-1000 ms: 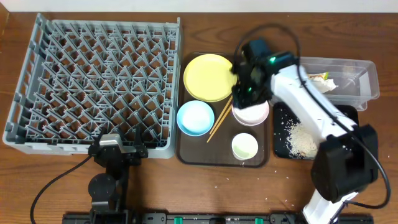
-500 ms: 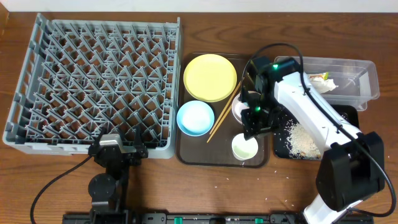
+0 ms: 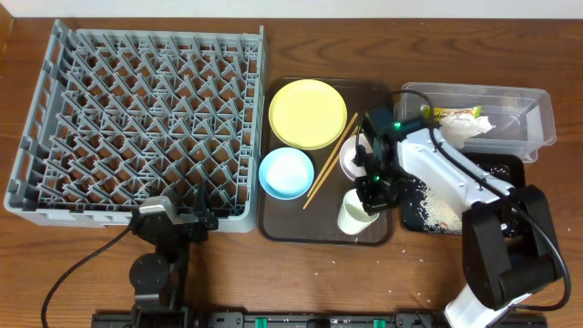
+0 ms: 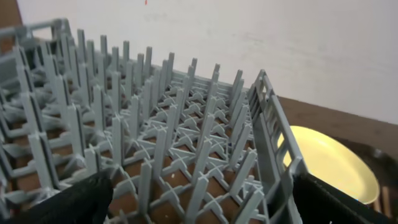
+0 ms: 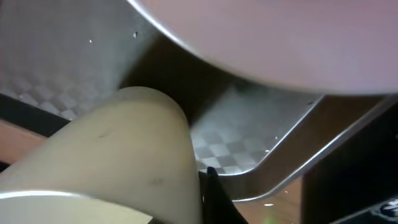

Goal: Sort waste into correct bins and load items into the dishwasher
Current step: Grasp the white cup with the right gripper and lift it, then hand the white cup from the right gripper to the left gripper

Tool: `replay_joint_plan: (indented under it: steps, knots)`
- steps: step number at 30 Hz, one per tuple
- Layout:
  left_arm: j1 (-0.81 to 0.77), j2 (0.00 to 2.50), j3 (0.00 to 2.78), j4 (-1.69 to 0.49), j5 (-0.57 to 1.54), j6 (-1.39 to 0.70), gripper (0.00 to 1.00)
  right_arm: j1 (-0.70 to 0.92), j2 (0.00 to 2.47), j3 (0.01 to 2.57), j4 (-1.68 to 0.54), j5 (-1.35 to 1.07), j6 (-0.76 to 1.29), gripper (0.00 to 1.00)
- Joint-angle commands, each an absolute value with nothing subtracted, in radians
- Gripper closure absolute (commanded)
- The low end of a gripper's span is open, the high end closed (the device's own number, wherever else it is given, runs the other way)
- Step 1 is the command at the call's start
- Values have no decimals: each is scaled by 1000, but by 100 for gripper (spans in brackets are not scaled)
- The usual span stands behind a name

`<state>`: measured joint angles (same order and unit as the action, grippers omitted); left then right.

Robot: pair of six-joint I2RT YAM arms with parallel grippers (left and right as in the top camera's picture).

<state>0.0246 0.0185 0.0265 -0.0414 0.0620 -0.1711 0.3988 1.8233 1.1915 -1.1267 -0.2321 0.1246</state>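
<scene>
A: What is changed at the right gripper (image 3: 373, 189)?

B: A second ago it was held by the white bowl (image 3: 351, 161) and the yellow plate (image 3: 308, 112). Now it is set down at the small pale cup (image 3: 355, 214), and its fingers are closed on the cup's rim.

A: How is the cup placed?

B: Half a second ago it was stood upright, its round mouth shown to the overhead camera. Now it is tipped, with its side shown instead, in the right part of the brown tray (image 3: 270, 220). Whether it is lifted clear of the tray cannot be told.

A: Is anything else moved?

B: Nothing is. The light blue bowl (image 3: 286, 172) and the chopsticks (image 3: 330, 161) are left on the brown tray. The rice (image 3: 442, 208) is spread in the black tray (image 3: 512, 168), and the wrapper (image 3: 453, 114) and napkin (image 3: 470, 130) are kept in the clear tub (image 3: 539, 123). The left gripper (image 4: 199, 199) is parked at the dish rack (image 3: 146, 109), its fingers spread wide and nothing held.
</scene>
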Motion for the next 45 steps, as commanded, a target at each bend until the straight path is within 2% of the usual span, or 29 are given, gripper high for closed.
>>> replay_joint_plan:
  steps: [1, 5, 9, 16, 18, 20, 21, 23, 25, 28, 34, 38, 45]
  knots:
    - [27, 46, 38, -67, 125, -266, 6, 407, 1820, 1174, -1110, -215, 142, 99]
    - [27, 116, 115, -80, 163, -328, 6, 405, 1792, 1212, -1121, -247, 141, 99]
    - [27, 303, 275, -134, 289, -383, 6, 384, 1697, 1303, -1131, -309, 118, 99]
    - [27, 795, 617, -90, 719, -564, 6, 290, 1608, 1361, -762, -534, 207, 99]
    - [27, 892, 633, 31, 864, -669, 6, 272, 1613, 1361, -683, -574, 242, 99]
    - [27, 985, 633, 189, 923, -854, 6, 261, 1618, 1361, -616, -639, 251, 99]
    - [27, 1072, 633, 260, 935, -1166, 6, 260, 1627, 1361, -571, -685, 267, 99]
    - [27, 1116, 632, 258, 960, -1411, 6, 262, 1640, 1361, -550, -719, 277, 99]
    - [27, 1174, 632, 245, 1015, -1518, 6, 261, 1692, 1361, -495, -842, 303, 99]
    - [27, 1198, 632, 245, 1120, -1509, 6, 260, 1780, 1361, -349, -1063, 305, 99]
    - [27, 1206, 632, 281, 1272, -1200, 7, 278, 1919, 1361, -56, -1403, 405, 99]
    - [27, 1225, 632, 418, 1384, -1092, 7, 324, 1939, 1361, 44, -1455, 468, 99]
    - [28, 1230, 632, 496, 1369, -1093, 6, 416, 1945, 1361, 41, -1487, 459, 99]
